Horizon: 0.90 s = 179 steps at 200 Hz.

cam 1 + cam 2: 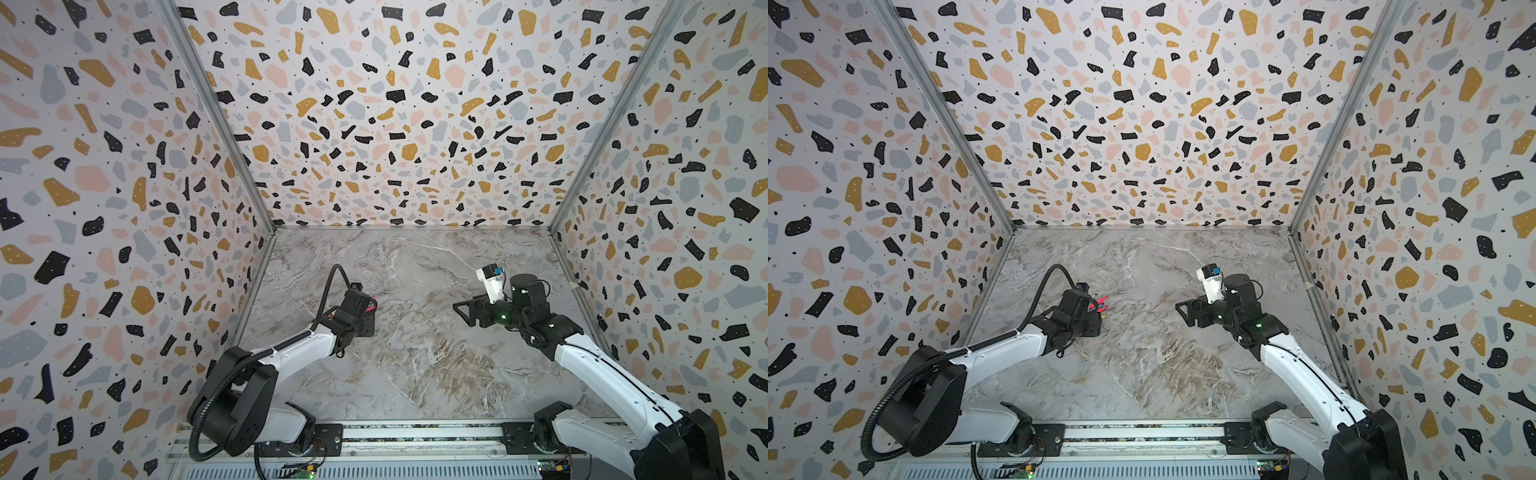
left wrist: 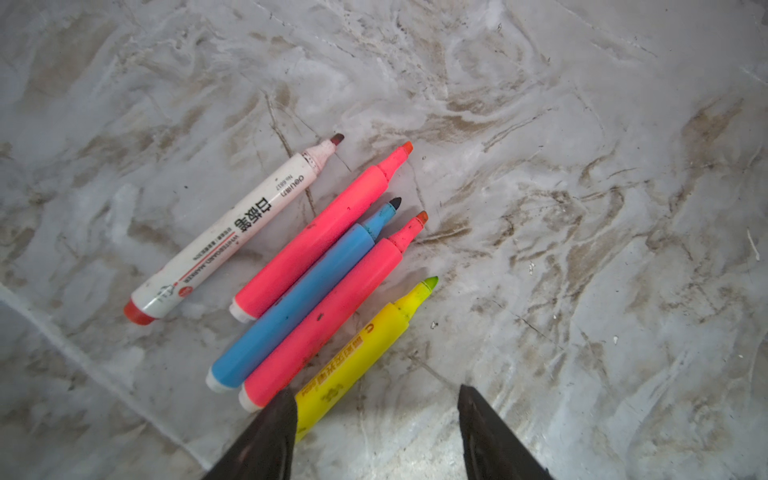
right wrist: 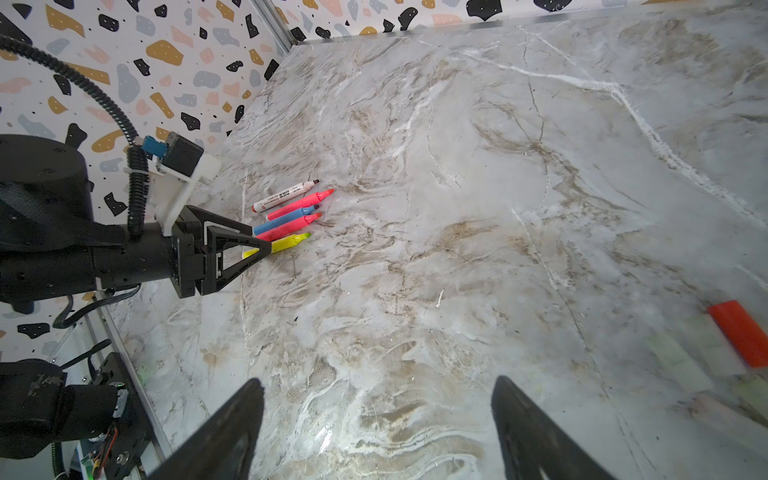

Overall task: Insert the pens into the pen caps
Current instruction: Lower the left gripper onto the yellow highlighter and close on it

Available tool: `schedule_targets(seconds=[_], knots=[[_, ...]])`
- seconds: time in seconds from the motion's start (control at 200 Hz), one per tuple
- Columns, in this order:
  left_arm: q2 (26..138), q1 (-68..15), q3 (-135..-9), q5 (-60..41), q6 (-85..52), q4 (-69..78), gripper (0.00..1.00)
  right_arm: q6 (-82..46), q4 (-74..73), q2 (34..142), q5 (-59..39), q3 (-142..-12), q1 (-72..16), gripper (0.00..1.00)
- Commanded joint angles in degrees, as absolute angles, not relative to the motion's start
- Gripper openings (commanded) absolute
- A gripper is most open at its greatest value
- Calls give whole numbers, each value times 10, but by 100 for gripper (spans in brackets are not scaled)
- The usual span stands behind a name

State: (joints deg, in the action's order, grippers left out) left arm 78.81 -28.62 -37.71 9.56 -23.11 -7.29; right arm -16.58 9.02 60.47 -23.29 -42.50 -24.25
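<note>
"What is the left arm (image 1: 291, 349) doing over there?"

"It is hovering low over the pens (image 1: 1098, 305), left of the middle of the table (image 1: 415, 374) in both top views. The left jaws are standing partly open and gripping nothing."

"How are the pens lying?"

"All five are lying flat and uncapped, tips pointing the same way, away from the left jaws. The white pen (image 2: 232, 232) is lying a little apart from the rest. The first pink pen (image 2: 316, 237), the blue pen (image 2: 299, 299) and the second pink pen (image 2: 328, 311) are touching side by side, and the yellow pen (image 2: 361, 349) is lying just beside them. Its back end is sitting between the left jaws, close against one finger (image 2: 270, 436). I cannot tell whether they are touching."

"And the right arm (image 1: 582, 353)?"

"It is reaching in from the right of the middle in both top views, pointing toward the left arm. The right jaws are standing wide open above the table, with nothing between them."

"Any caps?"

"A red cap (image 3: 737, 332) is lying on the table, well apart from the pens, showing only in the right wrist view. Some pale shapes (image 3: 673, 357) are lying beside it, too blurred to tell what they are."
</note>
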Motion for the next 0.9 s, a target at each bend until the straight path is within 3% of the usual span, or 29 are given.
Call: schedule_targets(seconds=[0.0,0.891], knots=[[782,-288,-367,108,-224,-63,62,-169,92,599,-229,-426,-245,85],[875,-288,-400,107,-214,-41,55,-181,74,610,-216,-409,-244,83]])
